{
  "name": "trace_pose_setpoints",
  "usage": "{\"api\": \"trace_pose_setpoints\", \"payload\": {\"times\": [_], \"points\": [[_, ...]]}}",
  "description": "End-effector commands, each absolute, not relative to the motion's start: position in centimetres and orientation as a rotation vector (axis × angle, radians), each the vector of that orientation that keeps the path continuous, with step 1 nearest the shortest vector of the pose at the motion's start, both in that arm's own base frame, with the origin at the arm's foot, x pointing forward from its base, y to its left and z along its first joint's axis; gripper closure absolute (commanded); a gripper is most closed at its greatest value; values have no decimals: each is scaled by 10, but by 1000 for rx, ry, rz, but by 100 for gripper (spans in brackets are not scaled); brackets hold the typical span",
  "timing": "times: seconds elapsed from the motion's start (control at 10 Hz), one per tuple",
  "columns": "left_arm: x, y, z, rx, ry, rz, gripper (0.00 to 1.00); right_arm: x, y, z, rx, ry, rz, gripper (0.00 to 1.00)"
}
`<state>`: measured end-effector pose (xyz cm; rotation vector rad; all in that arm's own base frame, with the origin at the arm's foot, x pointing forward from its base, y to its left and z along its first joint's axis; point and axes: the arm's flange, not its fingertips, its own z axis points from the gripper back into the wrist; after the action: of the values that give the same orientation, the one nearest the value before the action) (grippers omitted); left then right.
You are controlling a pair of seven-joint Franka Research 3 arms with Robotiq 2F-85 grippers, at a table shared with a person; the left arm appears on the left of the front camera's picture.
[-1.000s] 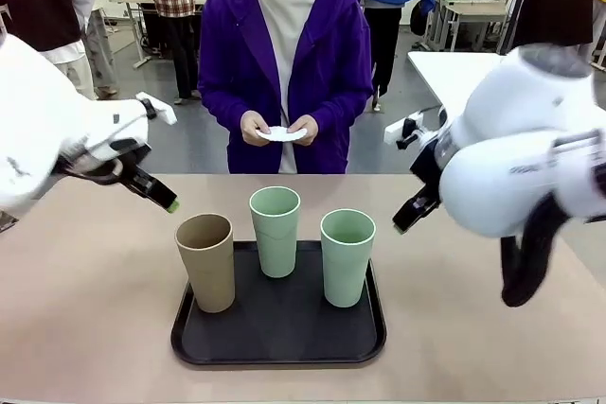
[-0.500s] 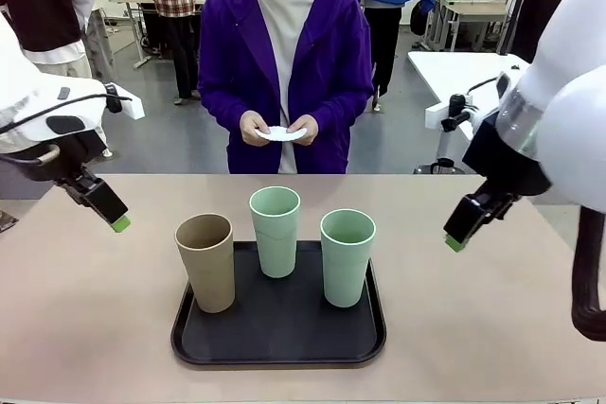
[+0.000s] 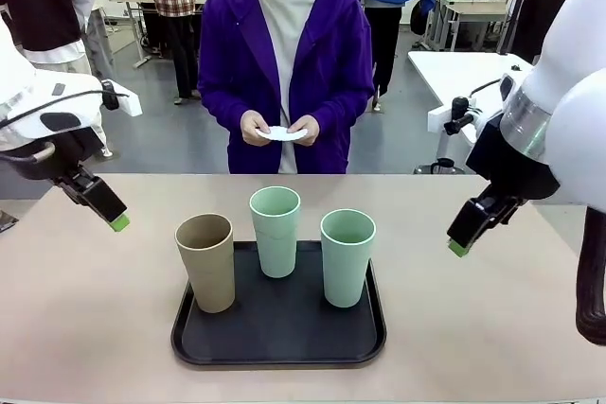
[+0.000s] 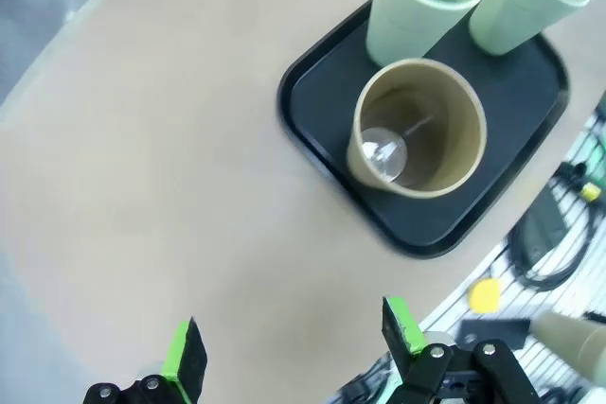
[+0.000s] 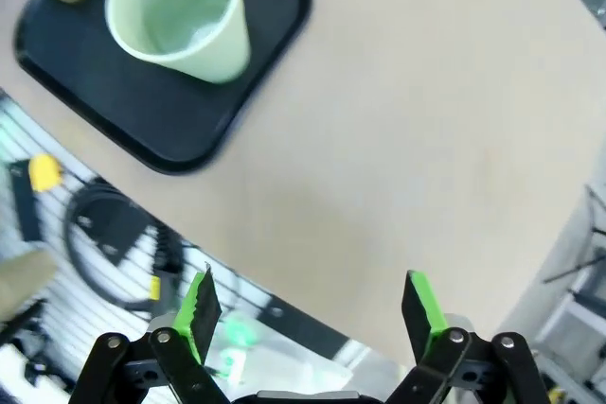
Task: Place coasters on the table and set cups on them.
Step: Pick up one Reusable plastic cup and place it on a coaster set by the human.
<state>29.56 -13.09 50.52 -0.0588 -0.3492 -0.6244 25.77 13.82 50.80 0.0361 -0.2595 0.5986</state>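
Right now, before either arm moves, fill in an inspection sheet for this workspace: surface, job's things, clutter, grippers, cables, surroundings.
Surface: beige table, bearing a black tray.
Job's things: tan cup, middle mint cup and right mint cup upright on the tray; white coasters held in the person's hands.
Clutter: small yellow object past the table's near edge.
Grippers: left gripper and right gripper open, empty, hovering on either side of the tray.
Cables: black cables near the yellow object.
Surroundings: person in a purple top at the far side; white-topped table behind.
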Motion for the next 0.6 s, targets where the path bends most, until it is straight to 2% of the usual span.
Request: {"api": "trace_pose_setpoints", "payload": {"times": [0.0,0.1,0.3,0.5], "points": [[303,-99,513,-399,-392,-569,0,275,89,506,465,-261,387,0],[306,-73,521,-713,-411,-485,0,282,53,506,743,-267,247,0],[305,-15,517,-1134,-436,-389,0,281,-3,492,1031,-214,90,0],[305,31,490,-1254,-337,-241,0,279,-38,476,1149,-174,18,0]]}}
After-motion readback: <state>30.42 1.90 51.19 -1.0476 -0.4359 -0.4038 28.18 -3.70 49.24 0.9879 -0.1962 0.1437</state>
